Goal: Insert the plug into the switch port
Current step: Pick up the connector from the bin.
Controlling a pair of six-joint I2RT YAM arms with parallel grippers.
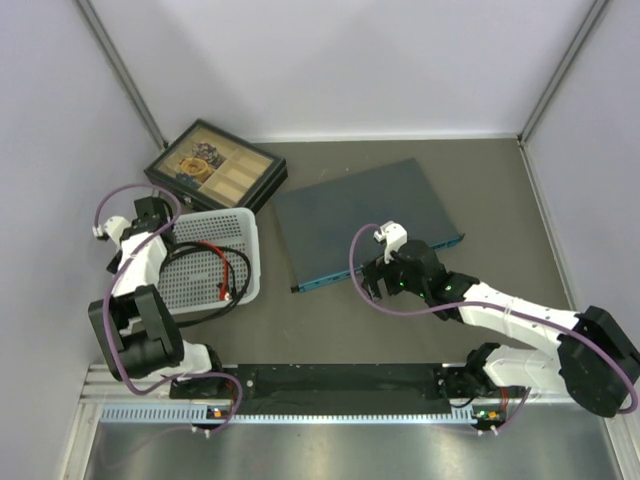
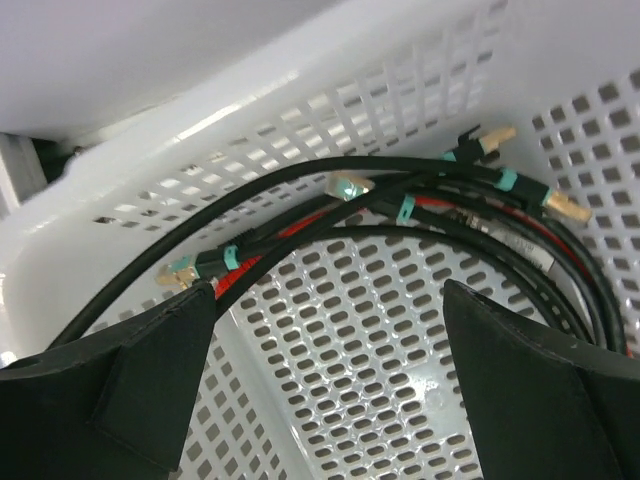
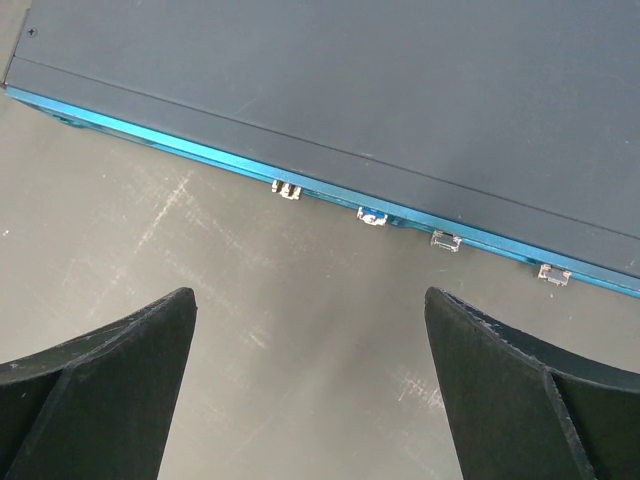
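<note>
The switch (image 3: 350, 90) looked like matt painted metal, its teal edge faintly shiny. The basket (image 2: 380, 330) was glossy white perforated plastic; the cables (image 2: 290, 178) smooth black; the table (image 3: 300, 370) matt, scuffed grey.

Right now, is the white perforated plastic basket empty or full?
Not empty: the white perforated plastic basket holds tangled black cables with gold-tipped plugs.

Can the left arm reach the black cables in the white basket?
Probably yes: its open fingers hover right over the black cables in the white perforated plastic basket, nothing between.
</note>
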